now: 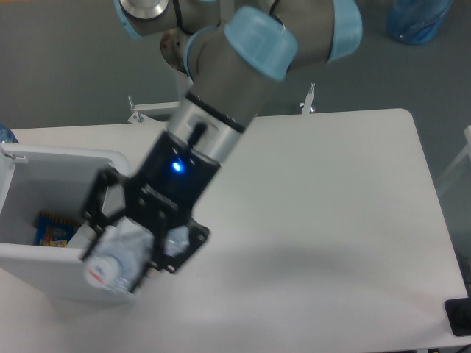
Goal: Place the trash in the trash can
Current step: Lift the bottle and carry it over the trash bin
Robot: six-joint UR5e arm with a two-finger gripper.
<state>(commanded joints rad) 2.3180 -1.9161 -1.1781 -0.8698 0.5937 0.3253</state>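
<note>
Camera view shows the claw [118, 257] clamped on the bottle [116, 259], lifted off the table [331, 220] at the near right rim of the trash can [44, 257]. Released here, the bottle could strike that rim and fall outside.

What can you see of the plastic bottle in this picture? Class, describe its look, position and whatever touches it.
The bottle is clear, crumpled-looking plastic with a pale cap end facing the camera. It is off the table, clamped between the fingers of the gripper, tilted with its cap end down and to the left. It hangs at the near right corner of the white trash can. No label can be seen on the bottle.
</note>
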